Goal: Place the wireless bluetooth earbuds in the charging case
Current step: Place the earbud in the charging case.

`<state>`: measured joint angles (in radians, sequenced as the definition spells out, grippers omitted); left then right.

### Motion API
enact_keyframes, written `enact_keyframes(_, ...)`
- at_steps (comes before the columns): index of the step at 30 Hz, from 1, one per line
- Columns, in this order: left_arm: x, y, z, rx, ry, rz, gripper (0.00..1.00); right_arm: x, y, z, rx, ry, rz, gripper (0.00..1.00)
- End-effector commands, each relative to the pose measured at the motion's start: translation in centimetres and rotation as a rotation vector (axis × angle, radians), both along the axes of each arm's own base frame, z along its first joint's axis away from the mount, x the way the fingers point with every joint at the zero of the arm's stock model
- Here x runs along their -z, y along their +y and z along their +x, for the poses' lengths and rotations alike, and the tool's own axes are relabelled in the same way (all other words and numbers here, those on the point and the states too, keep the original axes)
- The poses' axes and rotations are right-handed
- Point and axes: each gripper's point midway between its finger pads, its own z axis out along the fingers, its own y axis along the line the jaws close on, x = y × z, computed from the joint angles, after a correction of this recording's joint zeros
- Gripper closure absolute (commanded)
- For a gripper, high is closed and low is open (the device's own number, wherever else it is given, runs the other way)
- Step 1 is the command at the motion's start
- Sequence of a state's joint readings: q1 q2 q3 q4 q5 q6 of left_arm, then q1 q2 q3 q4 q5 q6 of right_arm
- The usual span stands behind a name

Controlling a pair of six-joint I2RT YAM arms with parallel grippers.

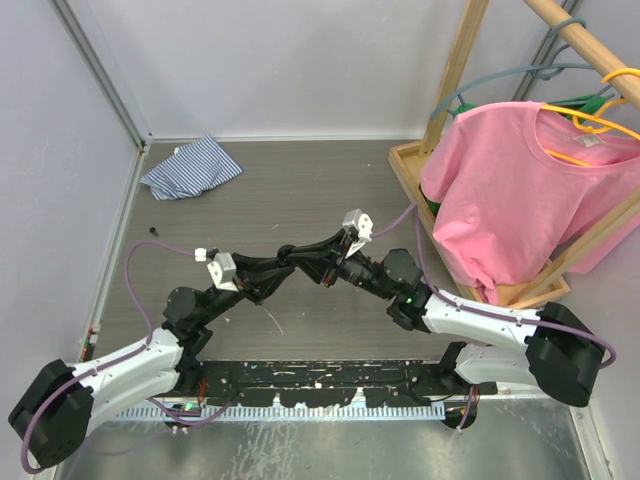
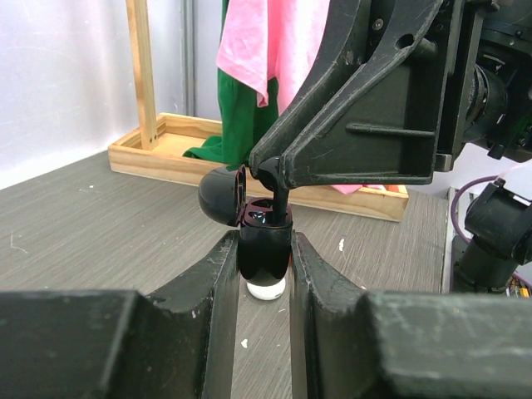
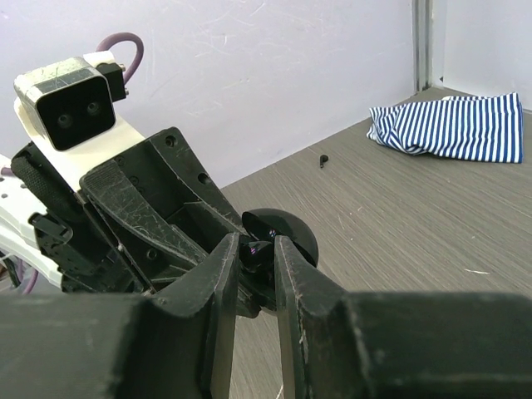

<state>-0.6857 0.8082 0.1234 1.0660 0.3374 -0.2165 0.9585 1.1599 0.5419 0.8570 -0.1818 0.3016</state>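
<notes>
The left gripper (image 2: 264,239) is clenched on an upright black charging case (image 2: 264,262), whose lid (image 2: 223,195) is hinged open to one side. The right gripper (image 3: 256,248) meets it from the right, its fingers pinching a small black earbud (image 3: 257,256) at the case's open mouth. A white round object (image 2: 266,290) shows just below the case, on the grey bench (image 2: 100,224).

Across the table (image 1: 300,190), twelve o'clock is open, a striped cloth (image 1: 190,167) lies at ten, and a wooden rack (image 1: 457,70) with a pink shirt (image 1: 510,190) blocks two.
</notes>
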Motion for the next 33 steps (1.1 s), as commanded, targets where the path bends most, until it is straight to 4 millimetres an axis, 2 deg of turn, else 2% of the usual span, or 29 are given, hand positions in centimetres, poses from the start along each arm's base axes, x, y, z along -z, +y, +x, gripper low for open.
enact_keyframes(1, -5.1, 0.7, -0.1, -0.033, -0.150, -0.101, 1.00, -1.3, -0.5, -0.4, 0.005, -0.021, 0.034, 0.78)
enact_keyframes(17, -3.6, 0.4, -0.2, -0.021, -0.160, -0.042, 1.00, -0.8, 0.0, 0.0, 0.006, 0.017, -0.008, 0.73)
enact_keyframes(27, -1.7, 0.1, 0.1, -0.023, -0.131, 0.019, 1.00, -2.9, -0.6, 0.1, 0.031, 0.021, -0.057, 0.60)
enact_keyframes(33, -0.9, 0.1, 0.1, -0.021, -0.115, 0.039, 1.00, -3.6, -2.1, 0.8, 0.112, 0.042, -0.119, 0.58)
